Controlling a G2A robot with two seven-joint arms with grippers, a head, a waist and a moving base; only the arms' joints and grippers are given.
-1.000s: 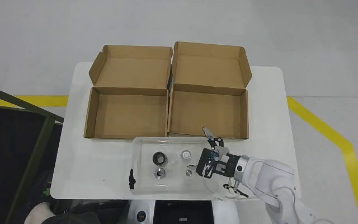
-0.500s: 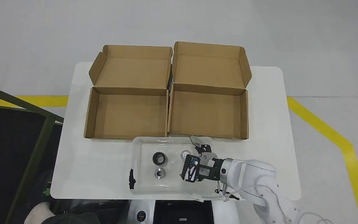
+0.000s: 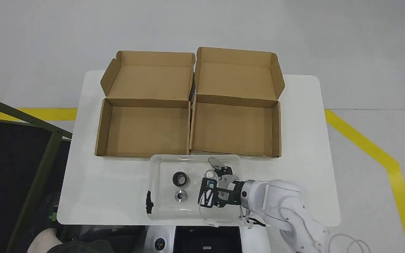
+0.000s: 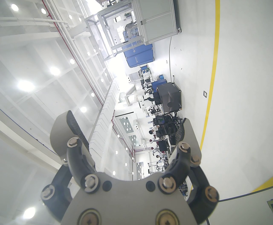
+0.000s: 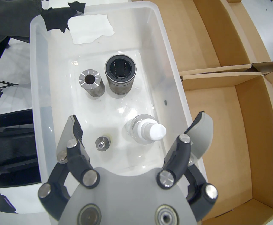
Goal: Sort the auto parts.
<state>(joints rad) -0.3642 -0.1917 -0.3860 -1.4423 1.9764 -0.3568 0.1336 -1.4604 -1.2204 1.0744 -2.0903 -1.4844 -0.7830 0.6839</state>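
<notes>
I had the right hand [image 5: 137, 119] hanging over the clear plastic bin [image 5: 38, 85], its fingers spread wide and gripping nothing. Below it, between the fingers as that wrist camera saw them, a small clear bottle with a white cap [image 5: 147, 130] stood in the bin, and just beside it sat a small metal fitting [image 5: 103, 143]. Farther along the bin, a black-rimmed bearing [image 5: 120, 73] and a steel sleeve [image 5: 91, 82] stood upright, close together. A paper scrap [image 5: 90, 28] and black tape [image 5: 57, 17] sat at the bin's far end. From above, the bin lay on the table [image 3: 304, 126] in front of two open cardboard boxes [image 3: 144, 129] [image 3: 235, 126] set side by side. The left hand [image 4: 127, 119] was open too, holding nothing and pointing out at the hall.
</notes>
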